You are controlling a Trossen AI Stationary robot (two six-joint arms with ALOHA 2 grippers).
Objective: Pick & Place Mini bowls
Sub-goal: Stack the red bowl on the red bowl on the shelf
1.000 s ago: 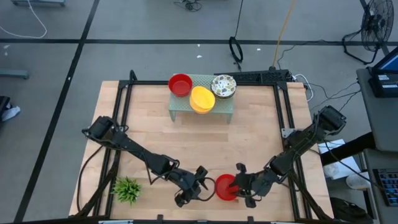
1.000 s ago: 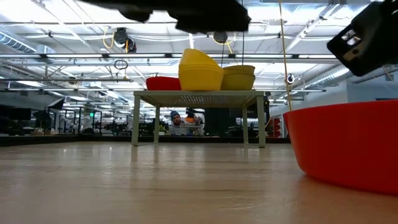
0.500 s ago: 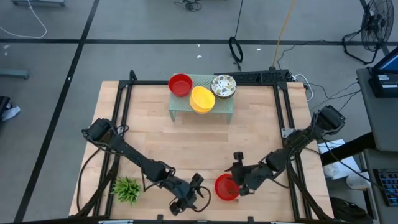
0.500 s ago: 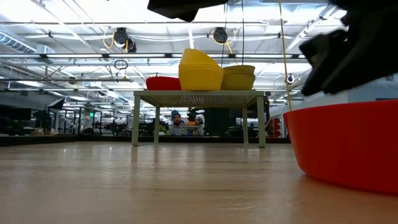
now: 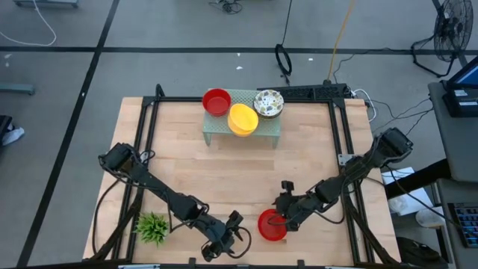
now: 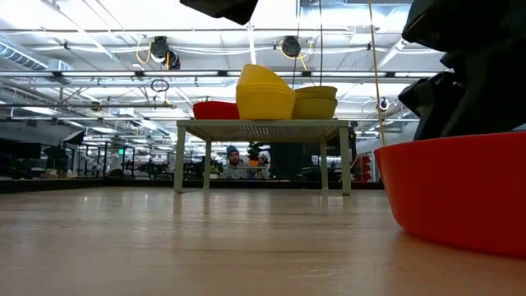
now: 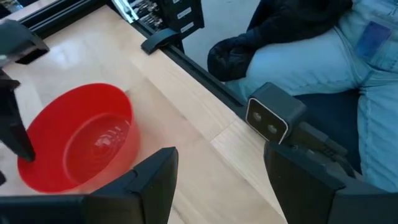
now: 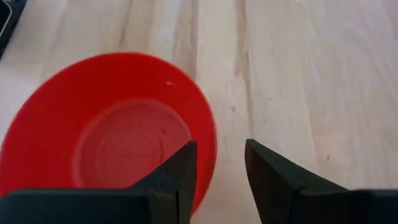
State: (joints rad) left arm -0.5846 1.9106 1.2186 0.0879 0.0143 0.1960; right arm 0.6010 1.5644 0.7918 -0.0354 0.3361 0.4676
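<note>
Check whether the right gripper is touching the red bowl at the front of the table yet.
Cannot tell. In the right wrist view the right gripper straddles the red bowl rim, fingers open, but no clear contact or gap shows; the high view overlaps them.

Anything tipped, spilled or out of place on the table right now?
Nothing stands out. The red bowl sits upright and empty near the front edge, and the bowl stacks sit on the mesh stand at the back.
</note>
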